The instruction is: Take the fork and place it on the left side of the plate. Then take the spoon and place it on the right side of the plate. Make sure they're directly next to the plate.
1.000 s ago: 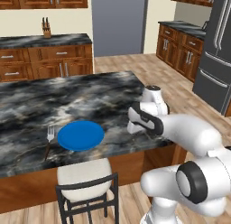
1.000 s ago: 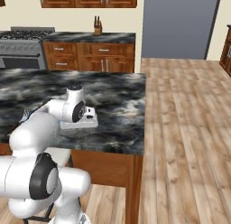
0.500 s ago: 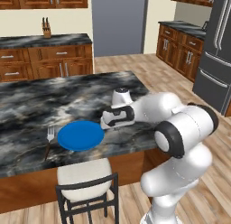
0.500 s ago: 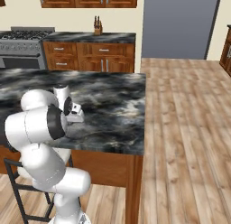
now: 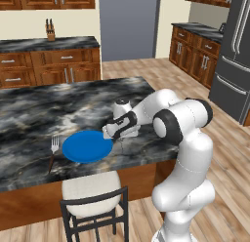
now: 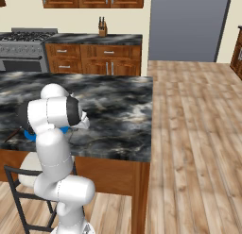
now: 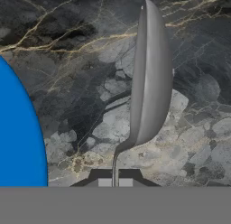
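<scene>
Holding spoon (image 7: 151, 74) by its handle, fingers pinched shut | gripper (image 5: 111, 134) at plate (image 5: 88, 146) right edge, lining up drop | fork (image 5: 52, 153) already parked left, near counter's front edge

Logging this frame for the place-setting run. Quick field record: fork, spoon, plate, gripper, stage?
surface: dark marble island counter
plate: bright blue plate, flat near the counter's front edge
fork: fork lying on the counter beside the plate's left rim, tines pointing away from the stool
spoon: spoon gripped by its handle, bowl out over bare counter, apart from the plate rim
gripper: gripper low at the plate's right rim
stage: fork placed; spoon not yet released
</scene>
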